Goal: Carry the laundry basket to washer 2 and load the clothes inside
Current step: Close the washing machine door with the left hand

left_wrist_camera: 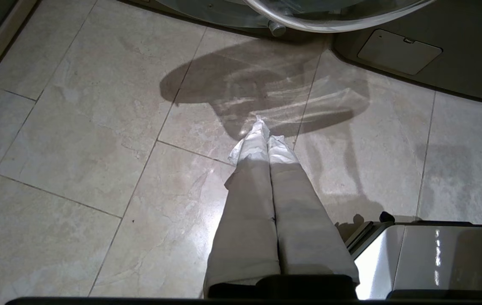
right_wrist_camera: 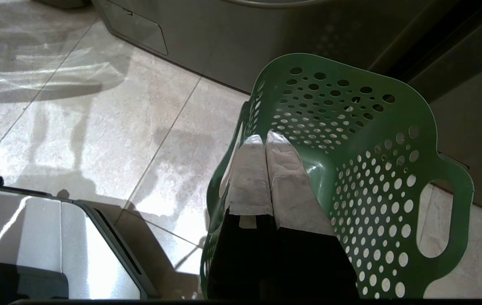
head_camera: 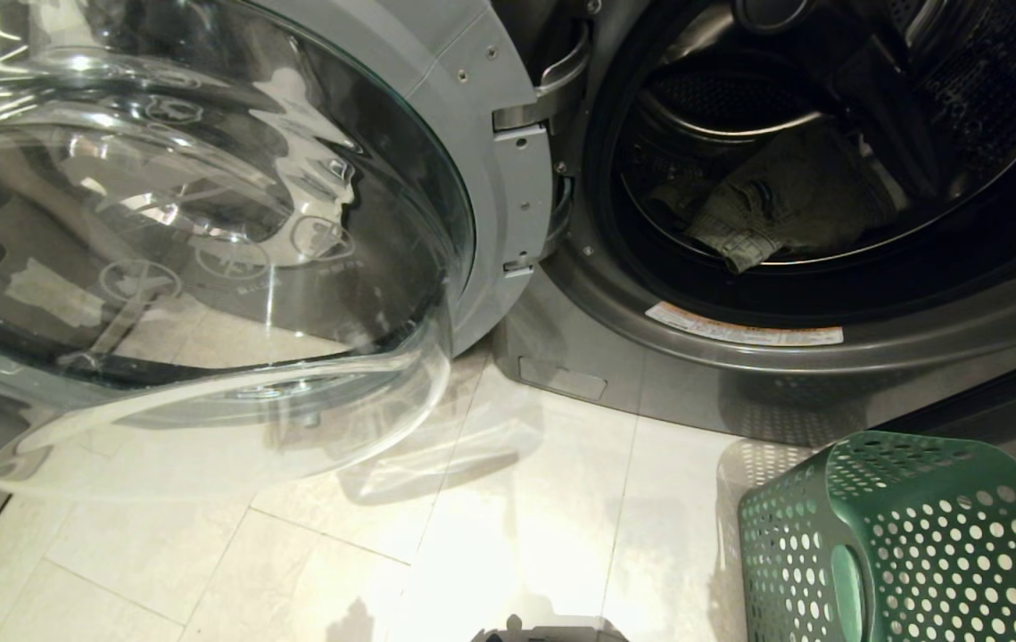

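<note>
**Garment in the drum, basket empty on the floor: what is left is a tidy finish**

In the head view the washer (head_camera: 739, 357) fills the upper right of the frame, its glass door (head_camera: 204, 223) swung wide across the upper left. The clothes (head_camera: 775, 209) lie inside the drum, low and toward the front, clear of the door seal as far as the dim interior lets me judge. No label is visible from here, so I cannot confirm the machine's number. The laundry basket (head_camera: 909, 535) stands on the tiled floor (head_camera: 472, 535) at the lower right, just in front of the washer's base, and the right wrist view shows nothing inside it.

Neither arm appears in the head view. The left gripper (left_wrist_camera: 266, 140) hangs over bare tile with its padded fingers pressed together, holding nothing. The right gripper (right_wrist_camera: 266, 142) sits above the basket's interior, fingers likewise together and empty.

Loading looks done. To finish well, check that no fabric trails over the drum lip before anything goes near the door, and keep both arms tucked away from the open glass, which juts far into the robot's left side.
</note>
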Controlling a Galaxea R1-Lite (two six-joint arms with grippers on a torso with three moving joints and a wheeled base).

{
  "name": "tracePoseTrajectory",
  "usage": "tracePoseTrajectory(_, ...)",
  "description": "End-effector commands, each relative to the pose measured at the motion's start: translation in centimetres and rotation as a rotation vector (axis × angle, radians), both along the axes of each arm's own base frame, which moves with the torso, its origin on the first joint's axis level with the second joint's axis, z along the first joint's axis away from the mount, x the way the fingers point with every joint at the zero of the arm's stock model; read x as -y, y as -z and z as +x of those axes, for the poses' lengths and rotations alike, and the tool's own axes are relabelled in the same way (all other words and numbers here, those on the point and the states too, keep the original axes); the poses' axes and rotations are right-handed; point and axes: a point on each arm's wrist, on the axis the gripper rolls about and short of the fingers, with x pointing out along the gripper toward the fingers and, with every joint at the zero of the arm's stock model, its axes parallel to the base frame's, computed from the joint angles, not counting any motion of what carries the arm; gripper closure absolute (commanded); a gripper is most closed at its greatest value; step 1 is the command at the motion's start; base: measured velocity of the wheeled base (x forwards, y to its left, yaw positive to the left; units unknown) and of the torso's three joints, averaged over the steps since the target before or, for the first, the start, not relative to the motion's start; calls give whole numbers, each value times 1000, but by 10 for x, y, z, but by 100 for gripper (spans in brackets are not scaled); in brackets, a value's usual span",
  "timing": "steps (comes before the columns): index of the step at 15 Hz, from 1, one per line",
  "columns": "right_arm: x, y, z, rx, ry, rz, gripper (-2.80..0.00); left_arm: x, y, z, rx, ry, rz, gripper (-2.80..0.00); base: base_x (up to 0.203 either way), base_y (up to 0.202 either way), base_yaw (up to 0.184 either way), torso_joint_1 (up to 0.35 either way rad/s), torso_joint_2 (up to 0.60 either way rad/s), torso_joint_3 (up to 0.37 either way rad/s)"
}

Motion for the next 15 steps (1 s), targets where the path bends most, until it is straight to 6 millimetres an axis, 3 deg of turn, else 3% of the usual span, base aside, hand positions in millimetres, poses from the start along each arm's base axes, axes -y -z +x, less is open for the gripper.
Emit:
tracePoseTrajectory(1, 0, 0, 0, -3, 0, 1, 0, 0, 1, 0, -2, -1, 4, 0, 0, 0, 0, 0, 0, 0)
tracePoseTrajectory(8, 0, 0, 0, -2, 0, 1, 0, 0, 0, 0, -1, -1, 1, 0, 0, 0, 0, 0, 2, 17)
tracePoseTrajectory(15, 0, 0, 0, -3, 2, 25, 0, 0, 0, 0, -1, -1, 3, 0, 0, 0, 0, 3, 3, 175)
